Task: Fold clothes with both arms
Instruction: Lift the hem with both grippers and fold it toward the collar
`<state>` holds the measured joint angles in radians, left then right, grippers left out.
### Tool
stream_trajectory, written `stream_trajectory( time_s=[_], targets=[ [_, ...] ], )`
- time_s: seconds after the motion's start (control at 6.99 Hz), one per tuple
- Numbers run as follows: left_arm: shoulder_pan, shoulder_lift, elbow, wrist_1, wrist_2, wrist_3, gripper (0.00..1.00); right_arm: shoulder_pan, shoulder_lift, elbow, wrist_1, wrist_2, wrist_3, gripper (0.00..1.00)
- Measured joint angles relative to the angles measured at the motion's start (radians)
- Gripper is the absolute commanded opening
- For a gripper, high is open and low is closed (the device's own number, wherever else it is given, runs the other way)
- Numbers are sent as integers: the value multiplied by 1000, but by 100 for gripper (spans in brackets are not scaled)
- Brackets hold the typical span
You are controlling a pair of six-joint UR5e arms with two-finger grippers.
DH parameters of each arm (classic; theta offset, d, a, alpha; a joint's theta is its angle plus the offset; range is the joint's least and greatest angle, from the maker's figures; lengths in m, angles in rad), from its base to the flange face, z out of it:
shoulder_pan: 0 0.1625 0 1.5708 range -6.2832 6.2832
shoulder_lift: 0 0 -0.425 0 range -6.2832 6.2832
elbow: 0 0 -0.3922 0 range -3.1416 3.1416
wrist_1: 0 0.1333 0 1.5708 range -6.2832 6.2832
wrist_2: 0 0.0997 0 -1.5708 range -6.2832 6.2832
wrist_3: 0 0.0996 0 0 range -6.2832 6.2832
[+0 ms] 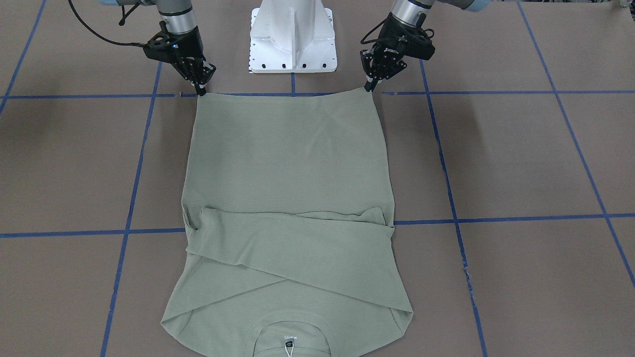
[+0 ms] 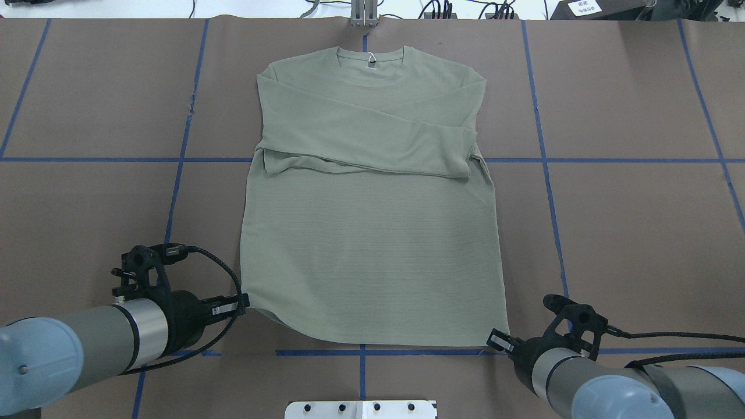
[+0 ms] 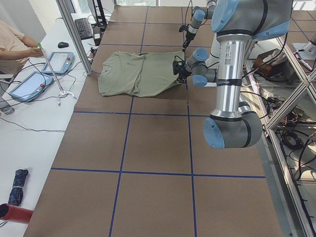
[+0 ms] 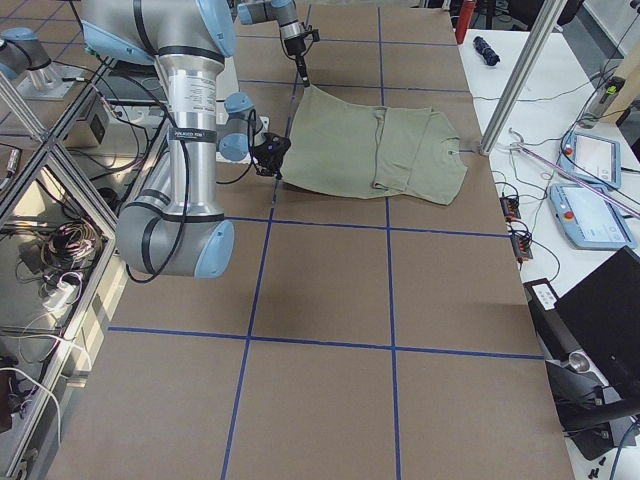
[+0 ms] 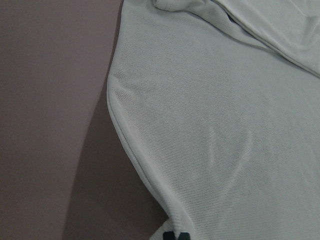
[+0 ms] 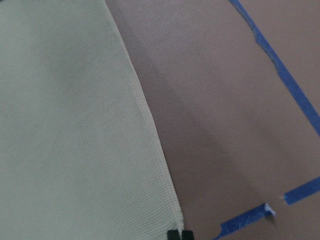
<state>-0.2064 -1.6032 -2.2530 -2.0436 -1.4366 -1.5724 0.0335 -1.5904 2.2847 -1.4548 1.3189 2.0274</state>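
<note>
The pale sage-green shirt [image 1: 290,163] lies flat on the brown table, collar [image 2: 370,58] at the far edge. Both sleeves [image 2: 366,145] are folded across the chest. My left gripper [image 1: 369,88] sits at the near hem corner on my left, also seen in the overhead view [image 2: 244,302]. Its fingertips [image 5: 170,235] are shut on that corner. My right gripper [image 1: 201,91] is at the other near hem corner [image 2: 495,338], fingertips [image 6: 173,233] pinched together on the fabric edge. A shadow under both hem edges shows them slightly raised.
The white pedestal base [image 1: 292,34] stands between the arms, just behind the hem. Blue tape lines [image 2: 541,160] grid the table. A metal post [image 2: 364,11] stands beyond the collar. A person [image 3: 15,44] sits at a side bench with tablets [image 3: 27,85].
</note>
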Motion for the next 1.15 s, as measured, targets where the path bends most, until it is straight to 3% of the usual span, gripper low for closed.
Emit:
stream_trajectory(
  time_s=[0.29, 0.43, 0.57, 0.72, 0.86, 1.15],
  targets=[
    [-2, 39, -282, 247, -118, 27, 0, -1, 6, 273, -258, 82, -14, 0],
    [-27, 23, -410, 376, -204, 50, 0, 32, 38, 390, -386, 163, -48, 0],
    [-77, -10, -454, 443, -283, 113, 0, 90, 86, 439, -470, 233, -112, 0],
    [-122, -57, -428, 476, -326, 198, 0, 153, 128, 444, -519, 268, -206, 0],
    [-180, -133, -337, 489, -343, 277, 0, 218, 182, 408, -542, 285, -295, 0],
    [-361, -304, -73, 488, -356, 453, 0, 412, 363, 182, -554, 343, -480, 0]
  ],
)
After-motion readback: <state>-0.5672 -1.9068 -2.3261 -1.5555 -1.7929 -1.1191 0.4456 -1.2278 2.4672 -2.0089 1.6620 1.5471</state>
